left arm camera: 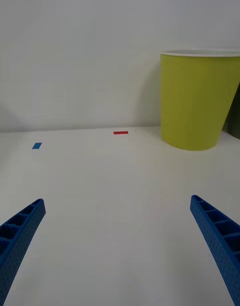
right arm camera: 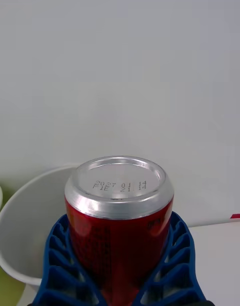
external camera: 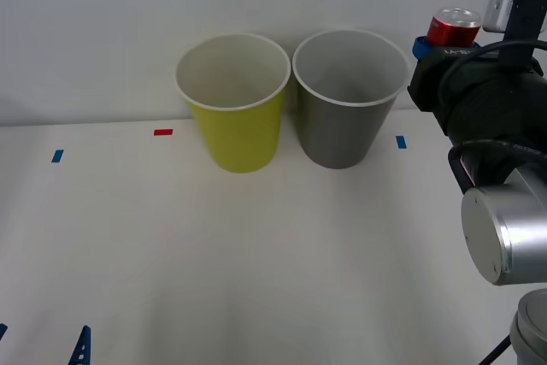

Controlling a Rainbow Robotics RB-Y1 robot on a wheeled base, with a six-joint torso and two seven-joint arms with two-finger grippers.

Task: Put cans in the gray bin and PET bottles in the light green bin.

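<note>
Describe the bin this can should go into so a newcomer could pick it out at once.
Two tall tapered bins stand side by side at the table's far edge. The gray bin is the one on the robot's right, nearest the right end effector holding the red can; its neighbour is yellow-green.

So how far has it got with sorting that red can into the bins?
Done: the right gripper has the can clamped and lifted beside the gray bin. In hand: carrying it toward that bin's opening; it is not over it yet. Left: release it inside. What shows of both bins' insides looks empty, the light green bin included. The left gripper waits open, low over the table.
</note>
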